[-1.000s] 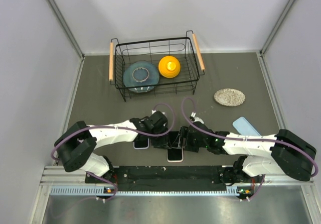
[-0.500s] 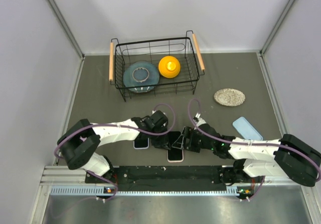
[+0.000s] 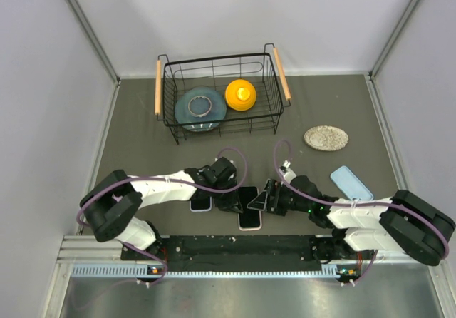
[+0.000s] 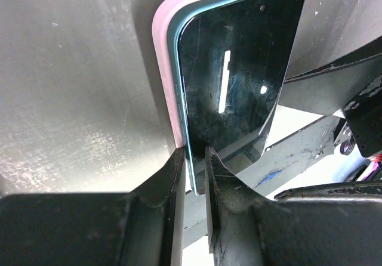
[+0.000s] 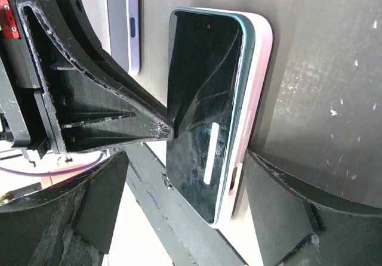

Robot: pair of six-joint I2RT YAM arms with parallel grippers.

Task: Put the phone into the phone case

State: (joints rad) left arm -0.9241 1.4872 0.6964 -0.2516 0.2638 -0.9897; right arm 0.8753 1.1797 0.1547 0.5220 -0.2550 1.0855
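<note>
From above, the left gripper and right gripper meet over one phone, with a second phone just beyond the left gripper's outer side. Left wrist: its two fingers, nearly closed, pinch the phone's near edge, the phone lying askew in one pink case. Right wrist: both fingers spread wide, gripping nothing, straddling phone and case.
</note>
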